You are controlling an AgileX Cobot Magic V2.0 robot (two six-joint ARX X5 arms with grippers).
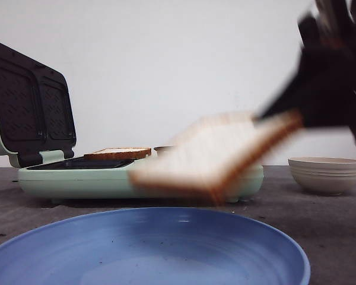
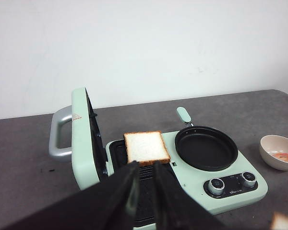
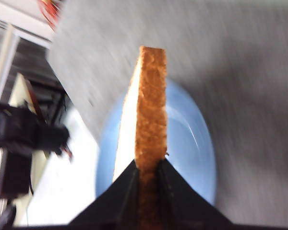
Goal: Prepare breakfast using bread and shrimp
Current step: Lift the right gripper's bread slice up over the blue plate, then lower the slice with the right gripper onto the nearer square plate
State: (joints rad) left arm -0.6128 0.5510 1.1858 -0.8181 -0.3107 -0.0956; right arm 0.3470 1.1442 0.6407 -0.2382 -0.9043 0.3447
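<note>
My right fingers (image 3: pixel 146 179) pinch one bread slice (image 1: pixel 216 154) by its crust edge, above the blue plate (image 1: pixel 166 249); it is soft and light, so I judge a gentle edge grip best. A second slice (image 2: pixel 145 146) lies on the sandwich maker (image 2: pixel 182 167). Two slices in all. Left fingers (image 2: pixel 144 184) hang narrow, holding nothing.

The square slice of white bread with a brown crust (image 1: pixel 216 157) held up in the air looks smeared in the front view, and it hides part of the pale green sandwich maker (image 1: pixel 77 178). The black right gripper (image 1: pixel 335 89) is a dark smear, cut off at the picture's edge. The big round blue plate (image 1: pixel 225 228) is cut off at the bottom. The tiny orange-red shrimp (image 2: pixel 283 155) in the beige bowl (image 2: pixel 271 160) are too small to count.
</note>
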